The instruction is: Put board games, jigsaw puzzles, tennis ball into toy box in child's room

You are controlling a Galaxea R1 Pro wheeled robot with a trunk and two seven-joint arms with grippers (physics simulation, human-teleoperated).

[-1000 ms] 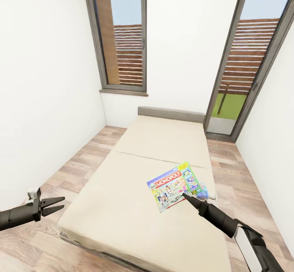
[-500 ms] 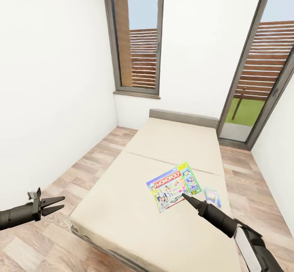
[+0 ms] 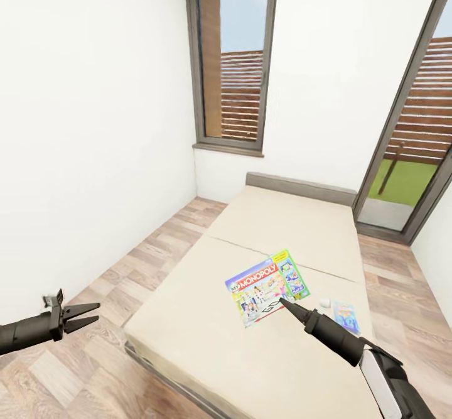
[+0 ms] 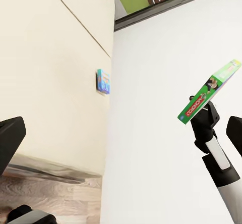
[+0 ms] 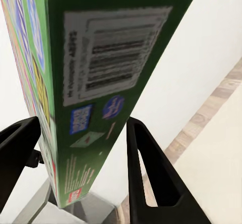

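My right gripper (image 3: 285, 304) is shut on a colourful Monopoly board game (image 3: 267, 286), holding it up above the beige bed (image 3: 201, 312). In the right wrist view the box's green barcoded edge (image 5: 96, 82) stands between the two black fingers (image 5: 148, 171). A second, small light blue board game (image 3: 346, 316) lies flat on the bed near its right edge, also seen as the blue box (image 4: 103, 80) in the left wrist view. My left gripper (image 3: 86, 316) hangs open over the floor, left of the bed, with nothing in it.
A small white part of my right gripper's wrist shows beside the blue box. White walls close in on the left and right. Tall grey-framed windows (image 3: 235, 61) stand behind the grey headboard (image 3: 301, 186). Wood-plank floor (image 3: 150, 249) runs along the bed's left side.
The whole view has swung left, so bed and windows sit further right in the picture. Both arms and the held Monopoly box keep their places. The blue box now shows beside the held one.
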